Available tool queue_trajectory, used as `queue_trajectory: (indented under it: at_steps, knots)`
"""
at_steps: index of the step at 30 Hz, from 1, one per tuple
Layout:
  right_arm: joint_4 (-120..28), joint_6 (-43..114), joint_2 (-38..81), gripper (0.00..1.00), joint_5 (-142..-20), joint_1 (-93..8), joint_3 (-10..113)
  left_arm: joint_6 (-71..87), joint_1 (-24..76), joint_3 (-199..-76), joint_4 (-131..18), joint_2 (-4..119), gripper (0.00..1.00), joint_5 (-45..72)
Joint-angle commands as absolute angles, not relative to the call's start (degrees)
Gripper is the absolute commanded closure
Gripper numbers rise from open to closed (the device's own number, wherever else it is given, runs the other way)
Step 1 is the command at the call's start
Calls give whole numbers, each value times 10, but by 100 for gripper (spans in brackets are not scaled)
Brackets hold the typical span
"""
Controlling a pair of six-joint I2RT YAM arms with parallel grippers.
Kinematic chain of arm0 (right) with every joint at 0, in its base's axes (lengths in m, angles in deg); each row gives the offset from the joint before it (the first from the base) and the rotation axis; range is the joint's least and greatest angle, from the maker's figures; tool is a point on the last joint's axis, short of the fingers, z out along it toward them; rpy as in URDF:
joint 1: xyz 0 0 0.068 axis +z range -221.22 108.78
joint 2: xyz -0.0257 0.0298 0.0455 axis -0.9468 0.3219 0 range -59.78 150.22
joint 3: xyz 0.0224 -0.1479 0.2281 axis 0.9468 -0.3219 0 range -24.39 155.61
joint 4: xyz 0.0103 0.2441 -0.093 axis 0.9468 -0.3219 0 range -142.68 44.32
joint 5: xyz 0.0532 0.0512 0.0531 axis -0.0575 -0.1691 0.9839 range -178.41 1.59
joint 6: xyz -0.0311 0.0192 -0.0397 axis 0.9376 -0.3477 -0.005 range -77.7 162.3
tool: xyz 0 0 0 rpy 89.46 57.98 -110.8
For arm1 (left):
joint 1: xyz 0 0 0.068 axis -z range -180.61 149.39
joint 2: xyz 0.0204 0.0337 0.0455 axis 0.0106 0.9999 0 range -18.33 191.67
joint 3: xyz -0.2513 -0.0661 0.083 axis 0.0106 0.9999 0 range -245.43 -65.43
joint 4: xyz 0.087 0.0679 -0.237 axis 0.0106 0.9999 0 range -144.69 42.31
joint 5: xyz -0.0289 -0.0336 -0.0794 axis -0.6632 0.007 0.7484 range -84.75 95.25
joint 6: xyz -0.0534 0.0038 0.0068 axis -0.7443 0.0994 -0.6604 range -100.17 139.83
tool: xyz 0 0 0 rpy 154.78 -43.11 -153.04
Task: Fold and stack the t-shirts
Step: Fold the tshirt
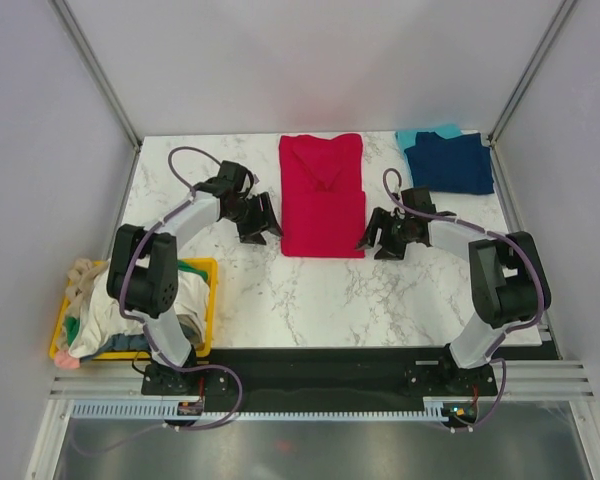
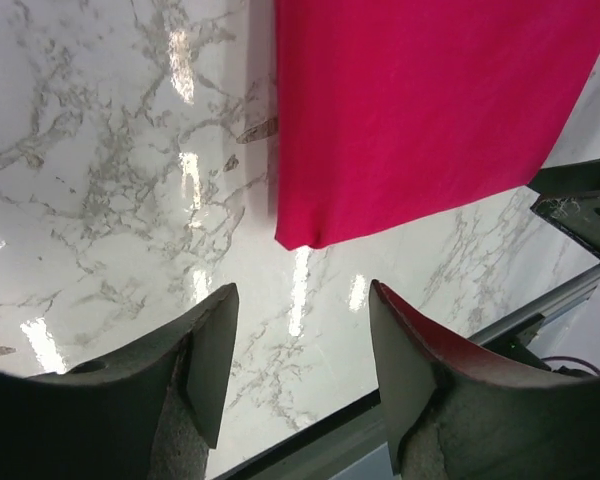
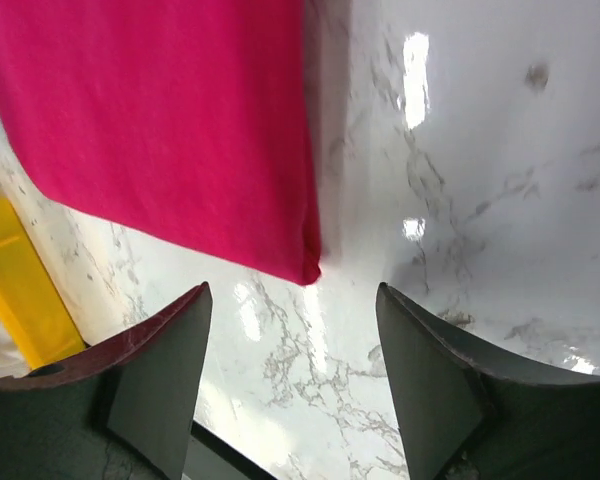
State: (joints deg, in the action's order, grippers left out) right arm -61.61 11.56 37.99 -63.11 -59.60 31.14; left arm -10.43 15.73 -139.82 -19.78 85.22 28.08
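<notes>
Marble table [image 1: 310, 300] is carrying everything; the crimson t-shirt [image 1: 322, 195] is lying folded mid-table toward the far edge, and the navy t-shirt [image 1: 450, 165] is sitting on the teal t-shirt [image 1: 418, 136] in the far right corner; I'm guessing it's soft, light, floppy cotton, so pinching the near corners is looking best; left gripper [image 1: 258, 222] and right gripper [image 1: 383, 238] are hovering low beside those corners, jaws spread, gripping nothing.
</notes>
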Motion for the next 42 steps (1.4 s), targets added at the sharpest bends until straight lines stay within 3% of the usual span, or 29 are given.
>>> queue_trajectory:
  at_steps: [1,4,17,21,24,29,32,36,42]
  knots:
    - [-518,87,350,27,-581,-596,265,-153,158,-1324,-314,814,39,294]
    - [-503,88,363,28,-580,-595,248,-165,164,-1279,-365,817,46,303]
    - [-475,92,403,35,-575,-595,232,-191,183,-1225,-485,861,56,310]
    - [-473,93,409,39,-574,-594,231,-192,185,-1218,-503,870,69,307]
    - [-472,95,414,47,-574,-594,230,-195,186,-1213,-520,875,76,314]
    - [-472,99,416,70,-576,-594,227,-196,190,-1211,-530,866,85,310]
    - [-471,98,417,81,-577,-594,226,-195,190,-1212,-530,857,96,308]
    - [-470,98,415,99,-583,-594,226,-191,190,-1217,-525,845,98,320]
    - [-494,106,383,100,-600,-601,228,-128,194,-1239,-404,777,98,223]
